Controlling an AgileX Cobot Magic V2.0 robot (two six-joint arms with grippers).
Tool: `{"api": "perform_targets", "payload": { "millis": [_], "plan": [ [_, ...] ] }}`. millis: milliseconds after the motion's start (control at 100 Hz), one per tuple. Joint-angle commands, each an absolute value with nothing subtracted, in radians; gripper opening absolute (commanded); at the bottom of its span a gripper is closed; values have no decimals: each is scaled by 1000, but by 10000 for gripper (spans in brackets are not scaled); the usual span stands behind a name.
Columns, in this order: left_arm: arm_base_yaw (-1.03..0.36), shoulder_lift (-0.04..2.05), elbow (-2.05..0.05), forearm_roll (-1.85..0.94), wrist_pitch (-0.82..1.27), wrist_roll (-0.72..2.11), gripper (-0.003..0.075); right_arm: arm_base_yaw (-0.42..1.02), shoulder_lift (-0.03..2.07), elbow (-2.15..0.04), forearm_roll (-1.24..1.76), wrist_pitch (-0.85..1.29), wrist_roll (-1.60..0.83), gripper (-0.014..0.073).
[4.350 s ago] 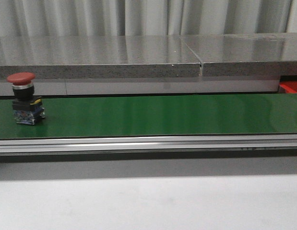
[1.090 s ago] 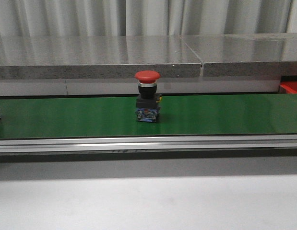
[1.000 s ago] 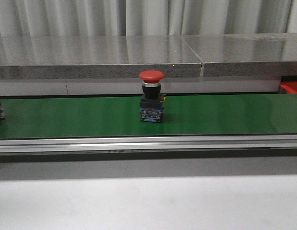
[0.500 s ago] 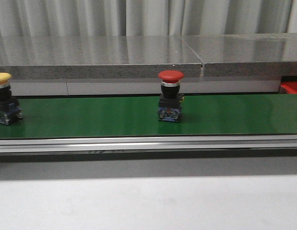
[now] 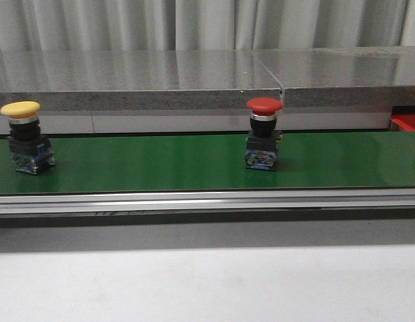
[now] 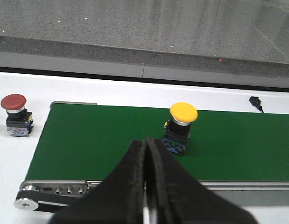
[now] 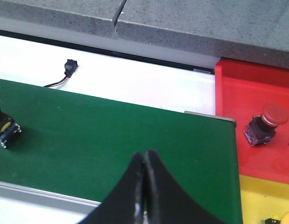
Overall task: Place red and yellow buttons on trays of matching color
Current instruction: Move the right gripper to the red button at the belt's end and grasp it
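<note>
Front view: I'm seeing a red button [image 5: 263,134] sitting upright mid belt [image 5: 160,164] and a yellow button [image 5: 25,137] near the belt's left end. Both look rigid, small, top-heavy: wide smooth cap on a boxy base. I'm judging the cap slippery and would be pinching the black collar or base. No arms in frame, and only a corner of the red tray [image 5: 407,121] is showing.

Left wrist view: left gripper [image 6: 146,149] is clenched, holding nothing, hanging above the near belt edge. Yellow button [image 6: 181,127] is just beyond it; another red button [image 6: 15,115] is standing off the belt end.

Right wrist view: right gripper [image 7: 143,163] is clenched too, empty. One red button [image 7: 264,123] is standing upright in the red tray [image 7: 233,93]; yellow tray [image 7: 256,196] is cut off, the belt button barely visible at the frame edge
</note>
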State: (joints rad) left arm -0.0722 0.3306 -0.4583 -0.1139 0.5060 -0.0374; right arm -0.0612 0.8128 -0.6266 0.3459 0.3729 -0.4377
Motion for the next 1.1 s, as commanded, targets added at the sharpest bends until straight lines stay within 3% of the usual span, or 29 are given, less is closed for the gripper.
{"api": "perform_targets", "payload": {
  "millis": [0,40,160,230,340,620,1090],
  "plan": [
    [-81,340,-487,-123,438,-38,-19,-60,800,-653,355,337,-447,69],
    [-81,340,-487,-123,438,-38,-19,-60,800,-653,355,350,-447,148],
    [-81,340,-487,-123,438,-38,-19,-60,800,-653,356,385,-447,512],
    [-81,340,-487,-123,438,-38,-19,-60,800,-653,356,397,-447,671],
    [-81,340,-487,-123,438,-38,-19,-60,801,-653,356,421,-447,633],
    [-81,340,-487,-123,438,-38,-19,-54,916,-702,360,524,-463,633],
    [-81,340,-487,-123,438,-38,-19,118,1263,-893,361,504,-479,633]
  ]
}}
